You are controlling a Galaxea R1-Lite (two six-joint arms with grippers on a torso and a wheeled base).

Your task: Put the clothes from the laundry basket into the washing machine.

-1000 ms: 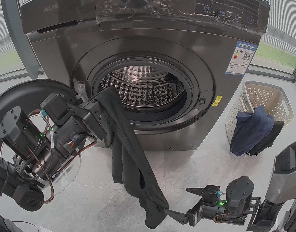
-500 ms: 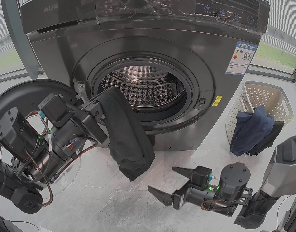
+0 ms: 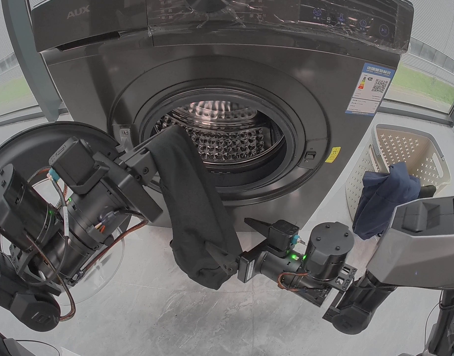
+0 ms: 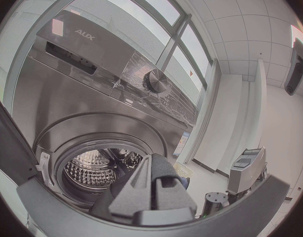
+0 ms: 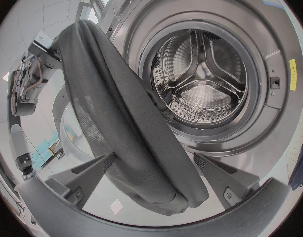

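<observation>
— While the left claw [image 3: 147, 153] grips the dark garment [image 3: 192, 208] by its top end, at the left rim of the drum [image 3: 222, 134], what step is this?
— Loading, I'd say. The right claw [image 3: 227, 233] is open, one finger either side of the hanging lower fold.
— Next?
— Probably close there, then lift that end into the washing machine [image 3: 266, 70].
— How does it lie?
— Long axis near upright, leaning slightly right, with the loose end pointing at the floor. More clothes [image 3: 385, 199] hang over the laundry basket [image 3: 410, 130].
</observation>
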